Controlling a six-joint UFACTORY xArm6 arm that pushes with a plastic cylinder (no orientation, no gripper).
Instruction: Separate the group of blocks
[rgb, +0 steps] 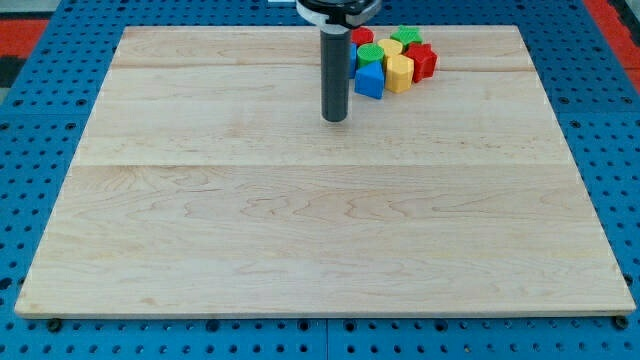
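A tight group of blocks sits near the board's top edge, right of centre. It holds a blue block (369, 80), a yellow block (399, 72), a red star-like block (422, 60), a green round block (371, 53), a second yellow block (391, 48), a green block (405, 36) and a red block (361, 37). They touch or nearly touch one another. My tip (334, 118) rests on the board just left of and below the blue block, a small gap apart from it. The rod hides the group's left edge.
The wooden board (300, 220) lies on a blue perforated table (40, 100). The group sits close to the board's top edge (460, 27).
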